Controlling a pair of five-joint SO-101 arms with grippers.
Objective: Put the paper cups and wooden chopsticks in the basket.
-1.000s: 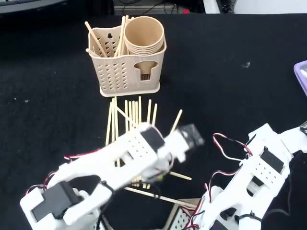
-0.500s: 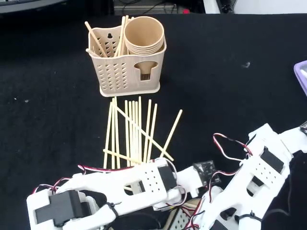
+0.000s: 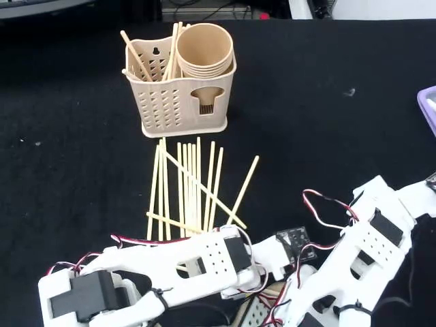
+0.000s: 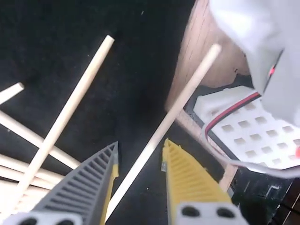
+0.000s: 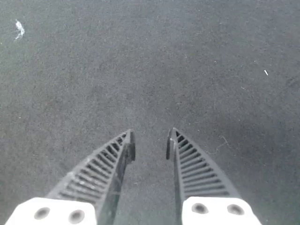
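Stacked tan paper cups (image 3: 204, 49) sit in one compartment of the beige perforated plastic basket (image 3: 178, 102), with thin wooden chopsticks (image 3: 136, 56) leaning in the other. More loose chopsticks (image 3: 194, 184) lie on the black cloth table (image 3: 327, 122) just in front of the basket. The left gripper (image 4: 139, 154) has its jaws apart, straddling one stick (image 4: 187, 86). The right gripper (image 5: 151, 140) hangs slightly parted over bare cloth.

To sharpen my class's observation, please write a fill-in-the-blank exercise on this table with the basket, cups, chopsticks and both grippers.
1. The paper cups sit stacked inside the ____.
2. The left gripper has one loose ____ between its open jaws.
3. The right gripper hangs ____ above bare cloth, holding nothing.
Missing words: basket; chopstick; open.
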